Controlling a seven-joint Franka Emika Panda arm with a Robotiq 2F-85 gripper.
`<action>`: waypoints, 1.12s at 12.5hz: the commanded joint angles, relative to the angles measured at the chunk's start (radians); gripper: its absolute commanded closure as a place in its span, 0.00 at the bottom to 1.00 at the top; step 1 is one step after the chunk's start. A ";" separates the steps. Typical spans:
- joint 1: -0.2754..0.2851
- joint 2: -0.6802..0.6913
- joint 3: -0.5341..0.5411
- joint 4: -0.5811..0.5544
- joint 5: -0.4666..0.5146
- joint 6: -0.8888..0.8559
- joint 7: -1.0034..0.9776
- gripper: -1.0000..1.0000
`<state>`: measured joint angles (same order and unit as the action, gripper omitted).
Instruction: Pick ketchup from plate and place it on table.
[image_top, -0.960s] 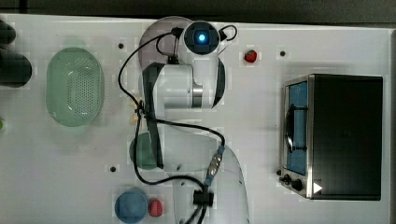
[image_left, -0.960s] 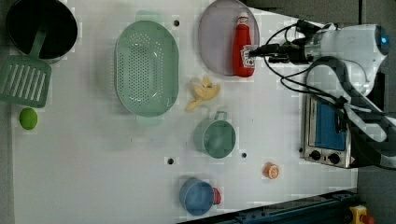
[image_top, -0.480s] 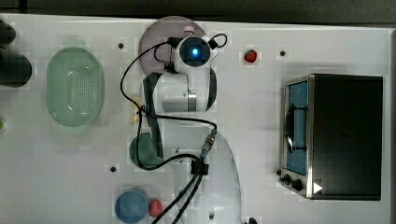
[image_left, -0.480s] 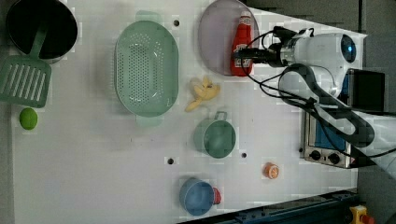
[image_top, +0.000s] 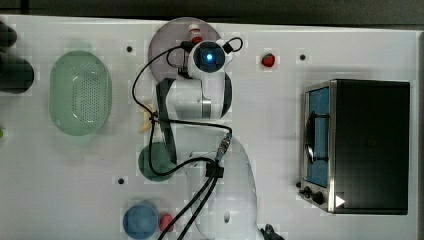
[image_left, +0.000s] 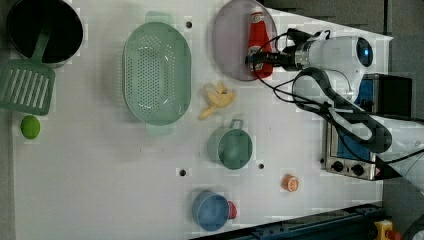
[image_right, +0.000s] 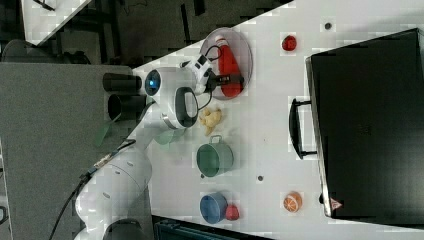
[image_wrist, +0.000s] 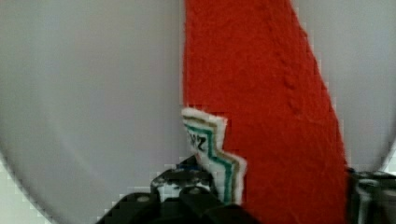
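The ketchup (image_left: 257, 35), a small red bottle with a white cap, lies on the pale round plate (image_left: 227, 45) at the table's (image_top: 280, 125) far edge. My gripper (image_left: 260, 61) is down at the bottle's lower body, shut on it from both sides. In the wrist view the red ketchup (image_wrist: 271, 93) runs between the two fingers (image_wrist: 187, 182), which press its sides, with the plate (image_wrist: 70, 93) beneath. The right view has the gripper (image_right: 231, 79) across the ketchup (image_right: 229, 62) on the plate (image_right: 246, 50). From the top view the arm hides most of the ketchup (image_top: 194, 34).
A green perforated basket (image_left: 156, 73) stands at the left view's left of the plate. A yellow banana piece (image_left: 217, 97) and green pot (image_left: 230, 147) lie just below the plate. A toaster oven (image_top: 360, 145), red strawberry (image_top: 268, 60) and blue bowl (image_left: 210, 210) stand farther off.
The arm has reached farther over the plate onto the ketchup. The fingers, wide open before, have closed in on the bottle's sides.
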<state>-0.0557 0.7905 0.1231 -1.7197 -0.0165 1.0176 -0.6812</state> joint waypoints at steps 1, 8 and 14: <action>0.006 -0.067 -0.001 0.021 0.005 -0.004 -0.031 0.37; 0.004 -0.270 -0.003 0.017 0.008 -0.139 0.084 0.37; -0.016 -0.480 -0.018 -0.013 0.008 -0.451 0.203 0.37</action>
<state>-0.0601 0.3508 0.1092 -1.7314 -0.0113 0.5762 -0.5698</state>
